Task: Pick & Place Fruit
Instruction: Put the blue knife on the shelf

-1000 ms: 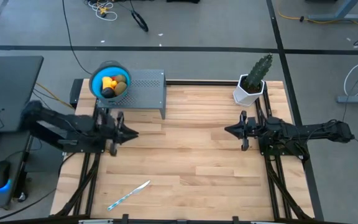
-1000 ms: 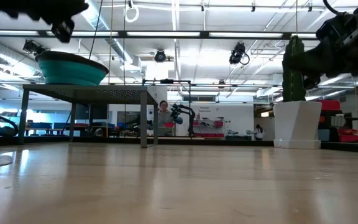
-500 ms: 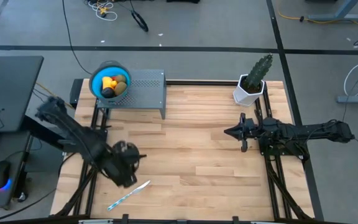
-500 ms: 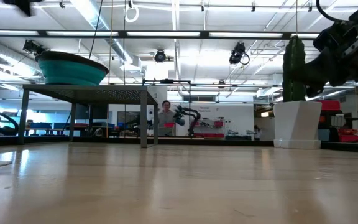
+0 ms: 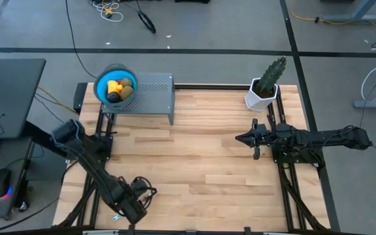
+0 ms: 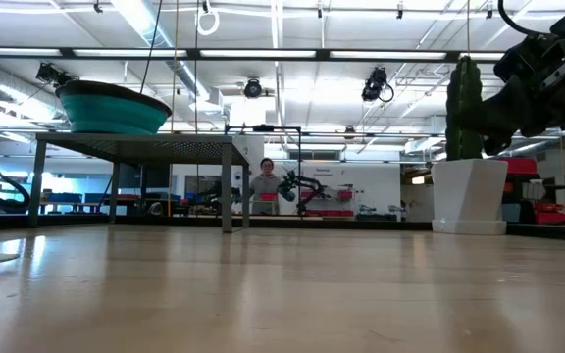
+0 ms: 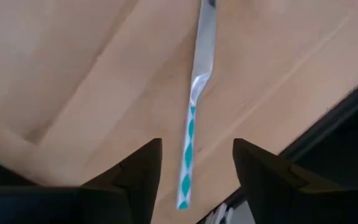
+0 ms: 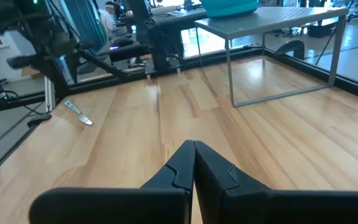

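Left gripper: the left gripper is hanging low over the near-left corner of the pale wooden table, its two dark fingers standing apart with nothing between them.
Under it: the slim white-and-teal knife-like stick is lying flat on the wood, its patterned handle end showing in the gap between the fingers; whether they are touching it cannot be told.
Right gripper: the right gripper is waiting over the right side of the table, fingers pressed together and gripping nothing.
Fruit: the small toy fruits, yellow-orange, olive-brown and black, are sitting in the round blue bowl on the grey perforated metal stand at the far-left edge, well apart from both grippers.
Other: a green cactus in a white pot is standing at the far-right corner.
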